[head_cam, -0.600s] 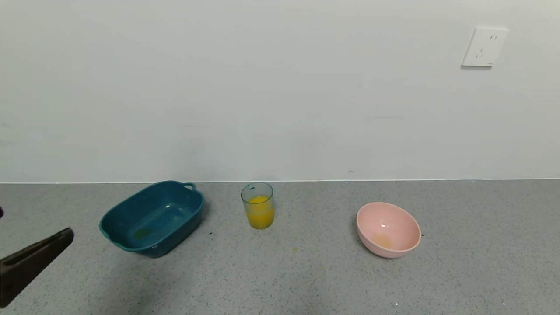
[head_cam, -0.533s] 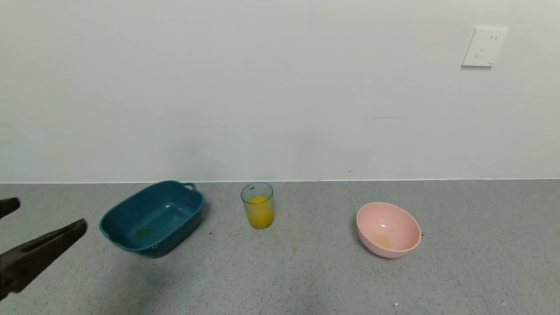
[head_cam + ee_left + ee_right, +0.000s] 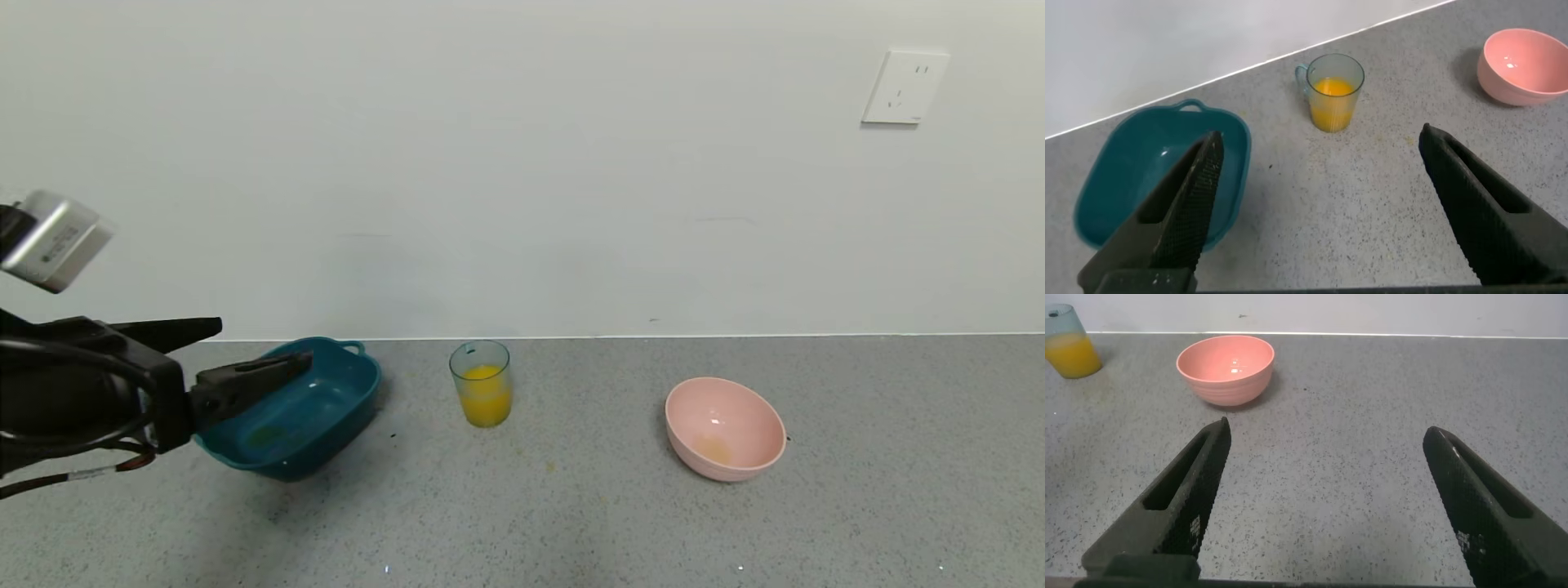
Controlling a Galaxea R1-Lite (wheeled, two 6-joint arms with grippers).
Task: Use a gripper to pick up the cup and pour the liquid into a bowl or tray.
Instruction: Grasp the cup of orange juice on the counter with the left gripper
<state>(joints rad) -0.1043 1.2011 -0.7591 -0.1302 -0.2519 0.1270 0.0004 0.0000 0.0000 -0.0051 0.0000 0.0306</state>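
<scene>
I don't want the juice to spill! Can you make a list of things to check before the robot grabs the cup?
1. The cup stands upright on the counter: ok.
2. The liquid sits well below the cup's rim: ok.
3. The left gripper is open wide enough for the cup: ok, its fingers are spread apart in the left wrist view.
4. The left gripper has reached the cup: not ok, it hangs over the teal tub, to the cup's left.
5. The pink bowl sits upright and ready for pouring: ok.
6. The right gripper is out of the way: ok, open and away from the cup.
</scene>
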